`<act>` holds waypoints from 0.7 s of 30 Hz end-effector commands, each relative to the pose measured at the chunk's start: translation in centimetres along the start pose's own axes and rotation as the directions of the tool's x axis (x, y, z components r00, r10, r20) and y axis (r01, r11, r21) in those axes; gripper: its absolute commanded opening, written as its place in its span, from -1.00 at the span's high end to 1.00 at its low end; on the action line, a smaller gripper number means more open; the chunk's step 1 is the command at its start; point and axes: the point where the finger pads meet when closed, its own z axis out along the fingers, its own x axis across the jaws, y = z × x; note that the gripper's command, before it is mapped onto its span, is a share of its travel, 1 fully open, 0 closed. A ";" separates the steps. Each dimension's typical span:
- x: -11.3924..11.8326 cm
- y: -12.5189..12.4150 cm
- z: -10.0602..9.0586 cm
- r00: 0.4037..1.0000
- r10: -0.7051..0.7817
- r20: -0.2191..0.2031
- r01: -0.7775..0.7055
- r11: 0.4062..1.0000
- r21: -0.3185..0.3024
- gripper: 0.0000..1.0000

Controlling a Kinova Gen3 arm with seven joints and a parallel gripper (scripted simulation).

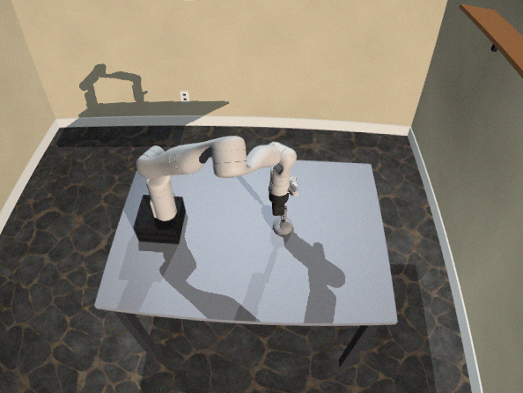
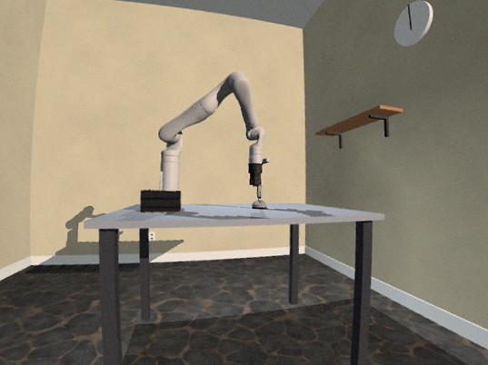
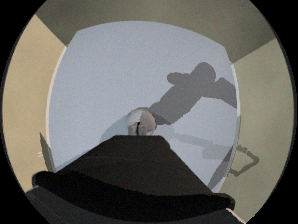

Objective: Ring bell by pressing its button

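Observation:
A small grey dome bell [image 1: 283, 227] [image 2: 260, 204] [image 3: 141, 121] stands on the grey table [image 1: 335, 264] [image 2: 326, 214], right of its middle. My gripper [image 1: 284, 218] [image 2: 259, 195] is shut and points straight down. Its fingertips sit on top of the bell, at the button. The button itself is hidden by the fingers in the top and exterior views. In the wrist view only the top of the dome shows, past the dark gripper body; the fingertips show there against the dome.
The arm's black base block [image 1: 159, 225] [image 2: 160, 201] stands at the table's left side. A wooden shelf [image 2: 358, 120] [image 1: 495, 31] hangs on the right wall, well above the table.

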 end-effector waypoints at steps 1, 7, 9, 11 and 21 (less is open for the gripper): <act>0.0 0.0 0.0 1.000 0.000 0.000 0.000 1.000 0.000 0.65; 0.0 0.0 0.0 1.000 0.000 0.000 0.000 1.000 0.000 0.65; 0.0 0.0 0.0 1.000 0.000 0.000 0.000 1.000 0.000 0.65; 0.0 0.0 0.1 1.000 0.000 0.000 0.000 1.000 0.000 0.65; 0.0 0.0 0.4 1.000 0.000 0.000 0.000 1.000 0.000 0.65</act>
